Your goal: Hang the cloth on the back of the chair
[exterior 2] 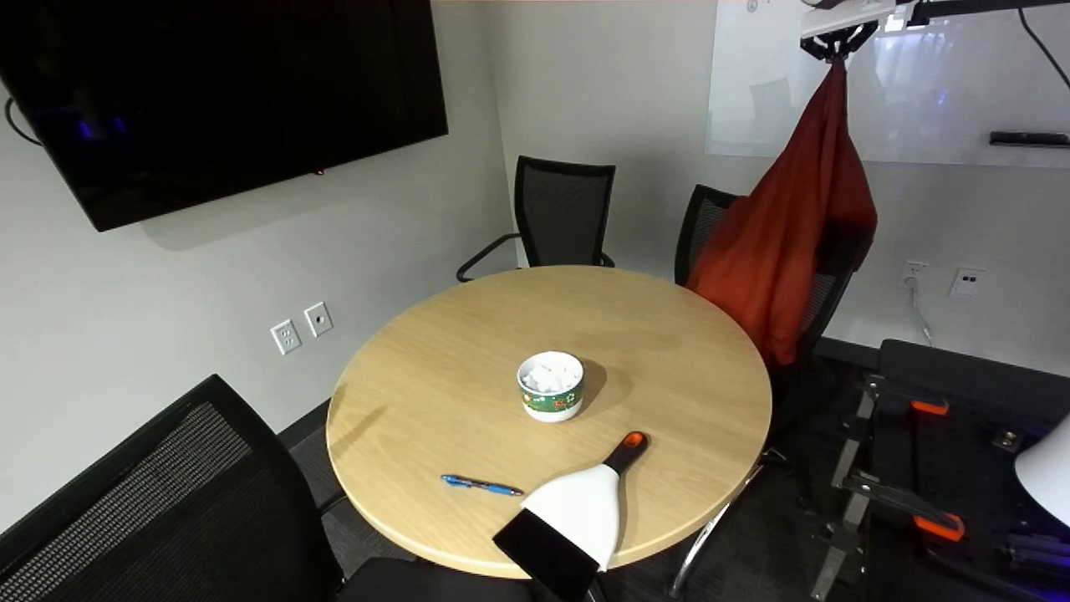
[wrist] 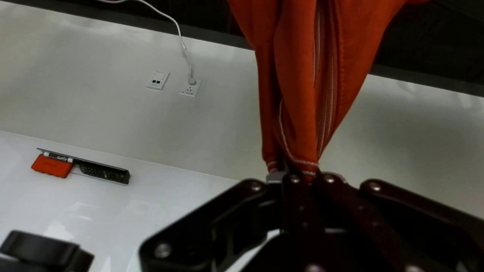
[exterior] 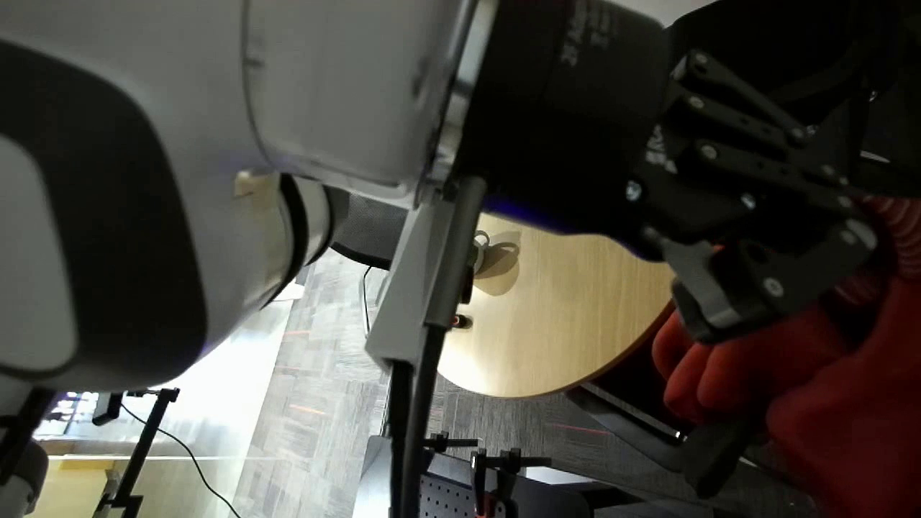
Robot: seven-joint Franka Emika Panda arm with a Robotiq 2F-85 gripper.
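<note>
Dangling lengthwise at six o'clock from the pincer point(exterior 2: 837, 57) clamped on its top, the cloth point(exterior 2: 782, 238) overlaps, in an exterior view, the chair back point(exterior 2: 700, 222) towards seven, likely the next heading.

My gripper point(exterior 2: 836, 57) pinches the red cloth point(exterior 2: 777, 242) at its top, and the cloth hangs in folds, hiding part of a black mesh chair point(exterior 2: 706, 217). On the round wooden table point(exterior 2: 435, 376) I see a patterned bowl point(exterior 2: 552, 405), a blue pen point(exterior 2: 481, 485) and a wide spatula point(exterior 2: 578, 503) whose black end juts past the edge.
</note>
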